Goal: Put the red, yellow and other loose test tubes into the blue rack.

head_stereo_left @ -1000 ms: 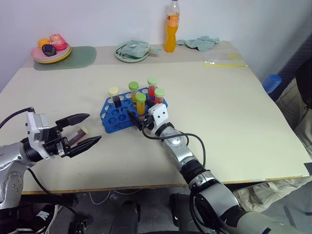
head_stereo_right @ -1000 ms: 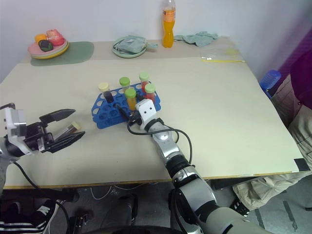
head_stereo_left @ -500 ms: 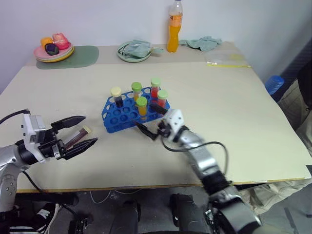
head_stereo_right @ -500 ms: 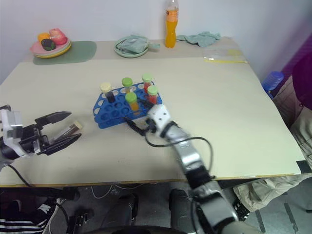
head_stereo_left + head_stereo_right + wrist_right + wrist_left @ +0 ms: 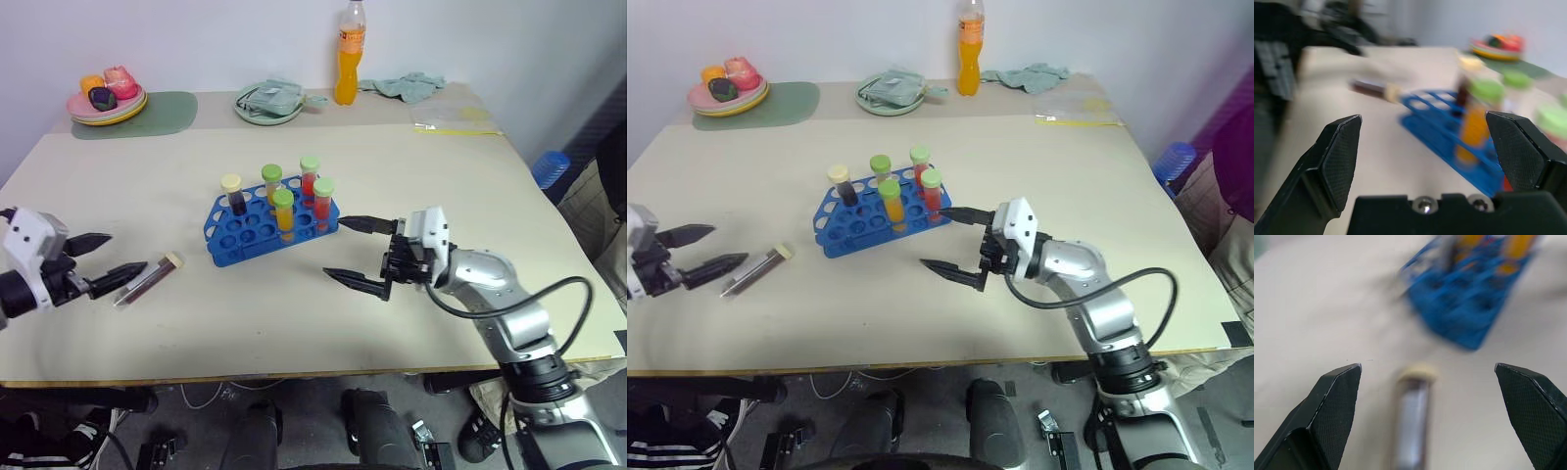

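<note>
Rack (image 5: 240, 235) holds five capped tubes (image 5: 283, 211) (one tube (image 5: 147, 279) lies loose); left gripper (image 5: 108, 260) and right gripper (image 5: 355, 254) gape empty.

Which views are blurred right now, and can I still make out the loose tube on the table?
Left wrist view: the blue rack is smeared and the loose tube soft, though recognisable. Right wrist view: the rack and its tubes are blurred, the background too. Both eye views are clear, with the loose tube lying flat beside the open left end effector.

1. Beige counter (image 5: 411, 166) — blue rack (image 5: 257, 233) near its centre, loose tube (image 5: 147, 279) lying to its left.
2. Far edge — fruit plate (image 5: 104, 101) on green mat (image 5: 147, 113), bowl (image 5: 266, 103), orange bottle (image 5: 349, 54), cloth (image 5: 409, 85).
</note>
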Robot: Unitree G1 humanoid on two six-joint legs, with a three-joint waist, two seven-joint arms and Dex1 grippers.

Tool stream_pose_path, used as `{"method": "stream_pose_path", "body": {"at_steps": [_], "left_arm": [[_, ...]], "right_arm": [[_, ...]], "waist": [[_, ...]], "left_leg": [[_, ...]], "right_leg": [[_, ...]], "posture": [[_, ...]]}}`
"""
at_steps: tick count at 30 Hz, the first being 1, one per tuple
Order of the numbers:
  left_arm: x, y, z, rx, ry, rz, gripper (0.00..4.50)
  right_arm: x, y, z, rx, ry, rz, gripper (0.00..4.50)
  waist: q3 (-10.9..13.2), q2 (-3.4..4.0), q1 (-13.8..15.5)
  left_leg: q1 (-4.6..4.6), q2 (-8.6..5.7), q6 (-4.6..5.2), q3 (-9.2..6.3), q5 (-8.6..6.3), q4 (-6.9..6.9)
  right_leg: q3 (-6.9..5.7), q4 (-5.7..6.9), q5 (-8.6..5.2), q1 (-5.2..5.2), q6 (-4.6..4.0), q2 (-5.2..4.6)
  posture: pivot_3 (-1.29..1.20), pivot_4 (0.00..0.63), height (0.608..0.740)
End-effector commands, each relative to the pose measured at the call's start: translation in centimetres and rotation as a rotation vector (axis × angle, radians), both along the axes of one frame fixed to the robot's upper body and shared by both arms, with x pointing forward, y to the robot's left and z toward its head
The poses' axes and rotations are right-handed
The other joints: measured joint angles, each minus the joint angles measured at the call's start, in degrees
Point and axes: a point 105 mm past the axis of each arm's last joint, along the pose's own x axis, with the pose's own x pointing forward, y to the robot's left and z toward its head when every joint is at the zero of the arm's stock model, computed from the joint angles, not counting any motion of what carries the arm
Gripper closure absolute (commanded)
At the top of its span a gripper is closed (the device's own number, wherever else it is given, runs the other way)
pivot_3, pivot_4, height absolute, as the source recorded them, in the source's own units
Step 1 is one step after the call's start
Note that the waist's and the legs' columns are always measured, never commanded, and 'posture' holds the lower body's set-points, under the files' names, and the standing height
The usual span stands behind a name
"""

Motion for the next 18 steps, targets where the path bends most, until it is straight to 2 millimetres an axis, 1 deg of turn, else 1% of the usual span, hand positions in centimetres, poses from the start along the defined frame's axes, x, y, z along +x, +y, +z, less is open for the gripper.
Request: {"method": "stream_pose_path", "body": {"at_steps": [1,3,6,9,12,13,15,18], "left_arm": [[0.5,1.0,1.4,0.032,0.081,0.087,0.00],[1.2,1.2,1.9,0.018,0.097,0.105,0.00],[2.5,1.2,0.7,0.015,0.224,0.144,0.00],[3.3,0.1,-0.2,0.034,0.324,0.071,0.00],[3.8,-1.0,-0.7,0.037,0.427,-0.038,0.00],[4.0,-1.2,-0.9,0.074,0.456,-0.081,0.00],[4.3,-1.1,-1.3,0.120,0.533,-0.134,0.00],[5.0,-0.1,-1.7,0.222,0.605,-0.158,0.00]], "right_arm": [[-1.5,-0.1,2.0,-0.007,-0.024,0.114,0.03],[-1.7,0.0,2.2,-0.009,-0.006,0.139,0.03],[-1.7,0.0,2.2,-0.037,-0.031,0.157,0.03],[-1.8,0.5,2.1,-0.026,-0.025,0.158,0.03],[-2.0,0.9,1.8,-0.023,-0.020,0.154,0.03],[-2.0,0.9,1.8,-0.023,-0.021,0.151,0.03],[-2.1,0.9,1.5,-0.029,-0.016,0.150,0.03],[-1.9,1.0,1.4,-0.025,-0.024,0.138,0.03]], "waist": [[0.01,0.01,0.29],[0.02,0.03,0.59],[0.03,0.05,0.82],[0.01,0.01,0.79],[0.01,-0.04,0.82],[0.01,-0.04,0.80],[0.00,-0.05,0.83],[0.00,-0.05,0.73]], "left_leg": [[0.01,0.00,0.00,0.01,0.00,0.00],[0.02,0.00,0.00,0.01,0.00,0.00],[0.00,0.00,-0.01,0.02,0.00,-0.03],[-0.06,-0.01,-0.01,0.02,0.00,-0.02],[-0.18,-0.01,-0.01,0.02,0.00,-0.01],[-0.20,-0.01,-0.01,0.02,0.00,0.00],[-0.20,-0.02,-0.01,0.04,0.00,0.01],[-0.20,-0.02,0.00,0.05,0.00,0.03]], "right_leg": [[0.00,-0.01,0.00,0.00,0.00,0.00],[-0.01,0.00,0.00,-0.01,0.01,0.00],[-0.02,-0.01,0.00,-0.05,0.00,0.01],[-0.03,-0.01,0.02,-0.07,0.02,0.01],[-0.05,-0.02,0.07,-0.14,-0.04,0.02],[-0.05,-0.02,0.12,-0.15,-0.11,0.03],[-0.05,-0.01,0.14,-0.15,-0.14,0.03],[-0.05,0.01,0.13,-0.16,-0.14,0.04]], "posture": [[0.00,0.150,0.740],[0.00,0.150,0.740],[0.00,0.150,0.740],[0.00,0.150,0.740],[0.00,0.150,0.740],[0.00,0.150,0.740],[0.00,0.150,0.740],[0.00,0.150,0.740]]}}
